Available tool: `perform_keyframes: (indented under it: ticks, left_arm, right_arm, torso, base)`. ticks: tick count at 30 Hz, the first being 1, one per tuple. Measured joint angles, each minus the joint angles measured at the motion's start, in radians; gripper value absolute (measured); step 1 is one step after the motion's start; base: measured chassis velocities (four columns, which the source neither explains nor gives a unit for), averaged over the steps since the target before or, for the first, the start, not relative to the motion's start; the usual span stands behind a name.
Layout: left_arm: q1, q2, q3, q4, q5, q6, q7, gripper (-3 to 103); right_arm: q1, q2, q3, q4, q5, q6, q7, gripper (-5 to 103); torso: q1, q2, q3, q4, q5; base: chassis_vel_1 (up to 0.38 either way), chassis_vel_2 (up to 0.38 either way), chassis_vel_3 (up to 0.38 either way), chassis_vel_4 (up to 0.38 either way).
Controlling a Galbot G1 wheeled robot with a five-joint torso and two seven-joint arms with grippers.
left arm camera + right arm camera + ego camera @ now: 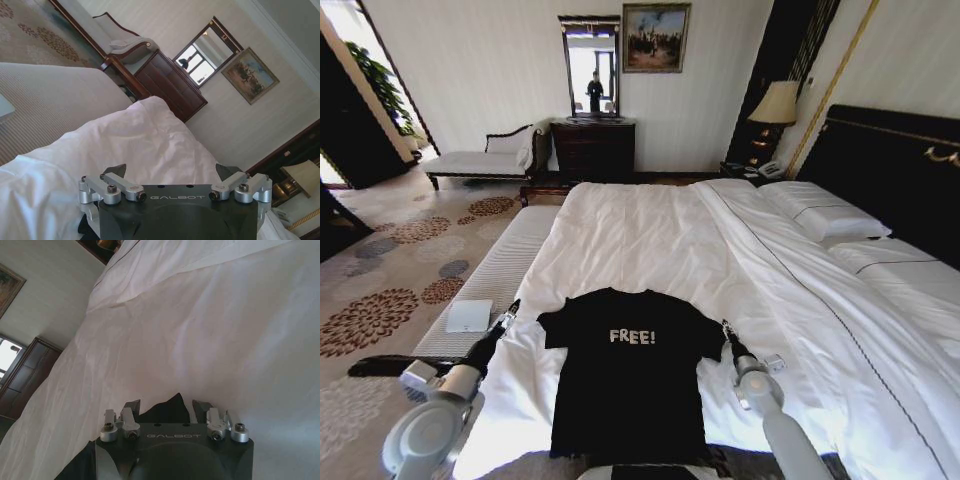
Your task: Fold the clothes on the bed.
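The clothes are one black T-shirt (625, 400) with pale "FREE!" lettering, spread flat, chest up, on the near end of the bed (650, 230) with its white duvet. My left gripper (513, 305) sits just beyond the shirt's left sleeve, over the duvet edge. In the left wrist view this gripper (171, 172) is open, with only white duvet (140, 140) between its fingers. My right gripper (726, 326) is at the tip of the right sleeve. It is open (166, 406), and the black sleeve corner (167, 410) lies between its fingers.
A grey-striped padded bench (505, 265) runs along the bed's left side with a white flat item (470, 316) on it. Pillows (820, 212) and a dark headboard (890, 165) are at the right. A dresser (592, 148), a lamp (776, 104) and a chaise (480, 160) stand by the far wall.
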Motion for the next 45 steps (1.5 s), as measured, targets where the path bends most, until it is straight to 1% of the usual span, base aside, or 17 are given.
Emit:
perform_keyframes:
  ticks: [1,2,3,6,7,9,11,15,17,19,27,28,31,32,34,39,45]
  left_arm:
    - [-0.003,0.002,0.003,0.002,0.001,0.0,0.0,100]
    - [-0.005,0.003,0.005,0.004,0.001,0.0,0.0,100]
    - [-0.005,0.003,0.005,0.004,0.001,0.0,0.0,100]
    - [-0.011,0.013,0.012,0.015,0.002,-0.001,0.0,100]
    - [-0.011,0.013,0.012,0.015,0.002,-0.001,0.0,100]
    - [-0.013,0.021,0.016,0.025,0.002,-0.001,0.0,100]
    - [-0.014,0.022,0.017,0.027,0.002,-0.001,0.0,100]
    - [-0.023,0.031,0.027,0.034,0.002,-0.002,-0.006,100]
    - [-0.024,0.031,0.028,0.035,0.002,-0.002,-0.008,100]
    - [-0.03,0.031,0.034,0.036,0.002,-0.002,-0.014,100]
    - [-0.024,0.027,0.041,0.037,0.012,-0.002,-0.016,100]
    - [-0.021,0.026,0.039,0.037,0.012,-0.003,-0.017,100]
    - [-0.016,0.021,0.036,0.033,0.015,-0.003,-0.018,100]
    - [-0.016,0.021,0.036,0.033,0.015,-0.003,-0.018,100]
    - [-0.01,0.014,0.036,0.034,0.025,-0.004,-0.018,100]
    - [0.007,0.004,0.034,0.031,0.038,-0.007,-0.017,100]
    - [0.017,-0.001,0.026,0.031,0.044,-0.01,-0.017,100]
  right_arm:
    - [0.0,0.002,0.0,-0.003,-0.003,0.001,0.0,60]
    - [0.001,0.004,0.0,-0.005,-0.006,0.001,0.0,54]
    - [0.001,0.004,0.0,-0.005,-0.006,0.001,0.0,54]
    - [0.005,0.009,0.0,-0.018,-0.019,0.004,0.0,37]
    - [0.005,0.009,0.0,-0.018,-0.019,0.004,0.0,37]
    - [0.006,0.013,-0.001,-0.027,-0.032,0.008,-0.002,26]
    - [0.006,0.014,-0.001,-0.028,-0.033,0.009,-0.002,26]
    - [0.007,0.018,-0.001,-0.031,-0.045,0.013,-0.003,5]
    - [0.007,0.018,-0.001,-0.031,-0.047,0.014,-0.003,5]
    - [0.01,0.019,0.0,-0.031,-0.052,0.016,-0.002,1]
    - [0.014,0.016,0.008,-0.008,-0.059,0.048,0.004,0]
    - [0.005,0.014,0.012,0.027,-0.061,0.062,0.0,0]
    - [-0.021,0.015,0.009,0.102,-0.069,0.068,-0.022,0]
    - [-0.021,0.015,0.009,0.102,-0.069,0.068,-0.022,0]
    - [-0.033,0.028,-0.005,0.131,-0.093,0.069,-0.039,0]
    - [-0.013,0.059,-0.037,0.137,-0.113,0.077,-0.057,0]
    - [0.01,0.071,-0.074,0.13,-0.132,0.085,-0.073,0]
  torso:
    - [0.0,0.0,0.0,0.0,0.0]
    - [0.0,0.0,0.0,0.0,0.0001]
    - [0.0,0.0,0.0,0.0,0.0001]
    - [0.0,0.0,0.0,0.0,0.0]
    - [0.0,0.0,0.0,0.0,0.0]
    - [0.0,0.0,0.0,0.0001,0.0]
    - [0.0,0.0,0.0,0.0001,0.0001]
    - [0.0,0.0,0.0,0.0001,0.0001]
    - [0.0,0.0,0.0,0.0,0.0001]
    - [0.0,0.0,0.0,0.0,0.0001]
    - [0.0,0.0,0.0,0.0001,0.0003]
    - [0.0,0.0,0.0,0.0002,0.0001]
    - [0.0,0.0,0.0,0.0,-0.0001]
    - [0.0,0.0,0.0,0.0,-0.0001]
    - [0.0,0.0,0.0,-0.0001,0.0001]
    - [0.0,0.0,0.0,0.0001,0.0]
    - [0.0,0.0,0.0,0.0002,0.0001]
  base:
    - [0.0,0.0,0.0,0.0]
    - [0.0,0.0,0.0,0.0]
    - [0.0,0.0,0.0,0.0]
    - [0.0,0.0,0.0,0.0]
    - [0.0,0.0,0.0,0.0]
    - [0.0,0.0,0.0,0.0]
    - [0.0,0.0,0.0,0.0]
    - [0.0,0.0,0.0,0.0]
    - [0.0,0.0,0.0,0.0]
    - [0.0,0.0,0.0,0.0]
    - [0.0,0.0,0.0,0.0]
    - [0.0,0.0,0.0,0.0]
    - [0.0,0.0,0.0,0.0]
    - [0.0,0.0,0.0,0.0]
    - [0.0,0.0,0.0,0.0]
    - [0.0,0.0,0.0,0.0]
    - [0.0,0.0,0.0,0.0]
